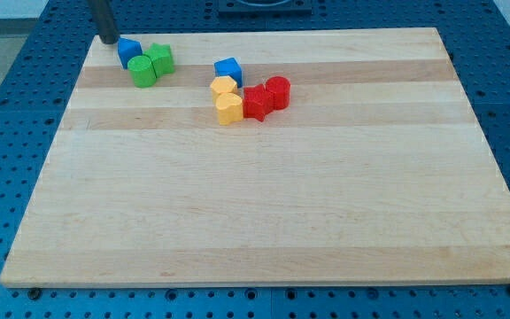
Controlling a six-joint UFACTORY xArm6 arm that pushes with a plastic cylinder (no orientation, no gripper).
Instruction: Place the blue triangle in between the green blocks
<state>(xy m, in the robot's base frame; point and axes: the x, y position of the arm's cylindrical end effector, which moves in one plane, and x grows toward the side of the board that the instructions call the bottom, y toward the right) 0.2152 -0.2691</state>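
Observation:
My tip stands at the board's top left corner, just left of and slightly above a blue block, right up against it. That blue block, its shape hard to make out, touches two green blocks: a round green one below it and an angular green one to its right. The two green blocks touch each other. A second blue block sits further right, near the yellow blocks.
Two yellow blocks stack along the view's vertical just below the second blue block. Two red blocks touch them on the right. The wooden board lies on a blue perforated table.

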